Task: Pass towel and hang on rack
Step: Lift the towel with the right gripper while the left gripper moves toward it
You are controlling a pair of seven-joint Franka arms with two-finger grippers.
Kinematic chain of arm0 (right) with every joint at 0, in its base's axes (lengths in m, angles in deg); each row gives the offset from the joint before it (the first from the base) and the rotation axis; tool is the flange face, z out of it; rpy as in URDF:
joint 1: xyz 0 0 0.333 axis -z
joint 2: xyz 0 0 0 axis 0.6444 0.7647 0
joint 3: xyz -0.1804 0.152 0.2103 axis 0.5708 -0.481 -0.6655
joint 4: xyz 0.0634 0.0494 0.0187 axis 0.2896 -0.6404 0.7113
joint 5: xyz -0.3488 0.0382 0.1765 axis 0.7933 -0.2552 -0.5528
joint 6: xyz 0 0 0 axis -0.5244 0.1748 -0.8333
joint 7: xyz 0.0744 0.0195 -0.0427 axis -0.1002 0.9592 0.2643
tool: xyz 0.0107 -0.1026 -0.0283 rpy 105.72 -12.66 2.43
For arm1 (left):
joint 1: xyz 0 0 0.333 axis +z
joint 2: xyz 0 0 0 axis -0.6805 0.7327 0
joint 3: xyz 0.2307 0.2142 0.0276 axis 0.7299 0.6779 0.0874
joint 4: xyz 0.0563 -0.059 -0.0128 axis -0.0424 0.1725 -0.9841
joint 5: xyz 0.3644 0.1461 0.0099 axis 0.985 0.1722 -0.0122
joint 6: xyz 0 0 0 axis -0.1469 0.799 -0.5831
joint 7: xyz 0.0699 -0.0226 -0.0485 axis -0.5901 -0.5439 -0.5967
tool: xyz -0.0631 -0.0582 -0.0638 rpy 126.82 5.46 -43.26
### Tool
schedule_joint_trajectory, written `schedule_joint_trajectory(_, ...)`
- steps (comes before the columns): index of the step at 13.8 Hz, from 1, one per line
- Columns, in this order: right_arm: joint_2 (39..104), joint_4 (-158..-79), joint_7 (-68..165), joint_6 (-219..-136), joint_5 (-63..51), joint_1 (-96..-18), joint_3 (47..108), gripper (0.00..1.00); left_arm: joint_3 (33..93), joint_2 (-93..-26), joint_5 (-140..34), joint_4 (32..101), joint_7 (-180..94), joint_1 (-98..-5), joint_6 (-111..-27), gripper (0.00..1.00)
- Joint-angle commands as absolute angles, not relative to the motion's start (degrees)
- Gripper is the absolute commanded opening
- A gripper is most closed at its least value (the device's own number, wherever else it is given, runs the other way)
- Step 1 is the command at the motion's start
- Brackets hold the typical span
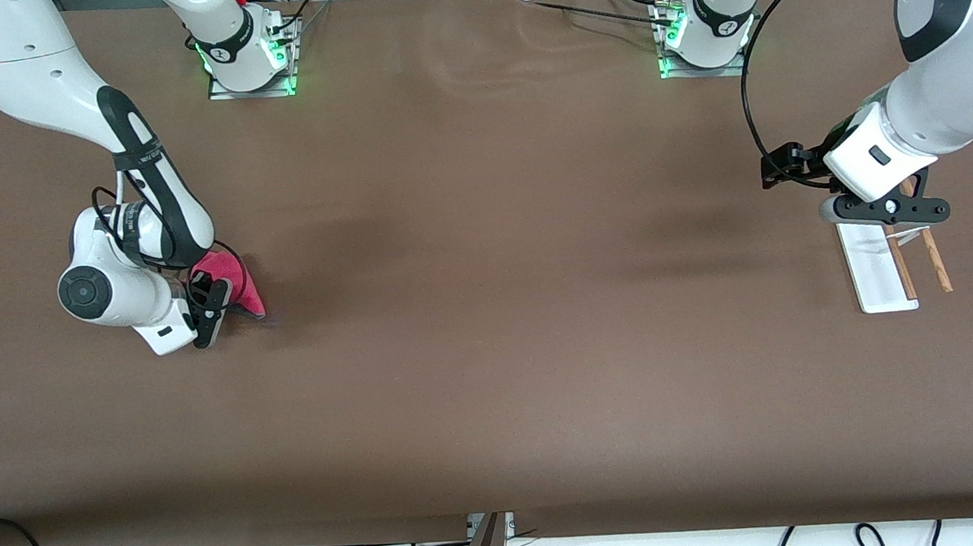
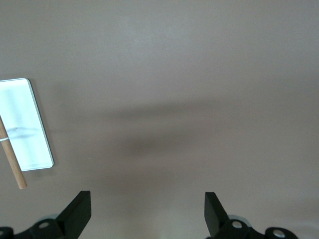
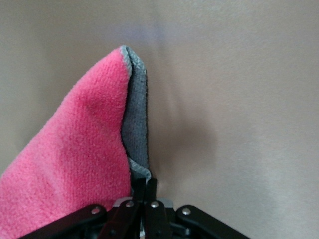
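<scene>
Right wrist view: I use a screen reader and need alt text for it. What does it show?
The right pincer is shut on the edge of the towel, pink on one face and grey on the other, folded so that it rises to a peak. Around it is only the bare brown table.

Table bare between claws — rack at the left arm's end.
</scene>
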State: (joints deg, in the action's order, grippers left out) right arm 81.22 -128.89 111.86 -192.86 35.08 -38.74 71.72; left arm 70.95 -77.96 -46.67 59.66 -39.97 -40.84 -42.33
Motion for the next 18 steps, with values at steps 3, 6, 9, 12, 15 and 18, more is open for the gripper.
schedule_joint_trajectory(3,77.82,-127.23,111.21,-189.49,30.97,-38.8,71.65,0.0,70.96,-77.78,-47.64,58.42,-39.31,-40.86,-41.0,1.0)
schedule_joint_trajectory(6,76.15,-117.23,110.34,-177.92,30.71,-39.33,70.43,0.0,70.87,-77.78,-47.64,58.42,-39.4,-40.86,-40.91,1.0)
schedule_joint_trajectory(9,74.04,-106.85,103.5,-165.95,30.53,-40.03,66.49,0.0,70.09,-77.69,-47.64,58.07,-39.4,-41.13,-41.0,1.0)
schedule_joint_trajectory(12,72.55,-99.54,94.46,-159.25,30.71,-40.03,58.93,0.0,69.64,-77.6,-47.64,57.98,-39.31,-41.13,-41.0,1.0)
schedule_joint_trajectory(15,71.31,-98.03,85.93,-159.5,31.32,-40.73,51.37,0.0,69.64,-77.6,-47.81,58.42,-39.31,-40.95,-40.83,1.0)
schedule_joint_trajectory(18,71.31,-96.36,76.78,-160.55,31.24,-43.27,48.72,0.0,69.64,-77.51,-48.33,58.33,-39.32,-41.13,-40.91,1.0)
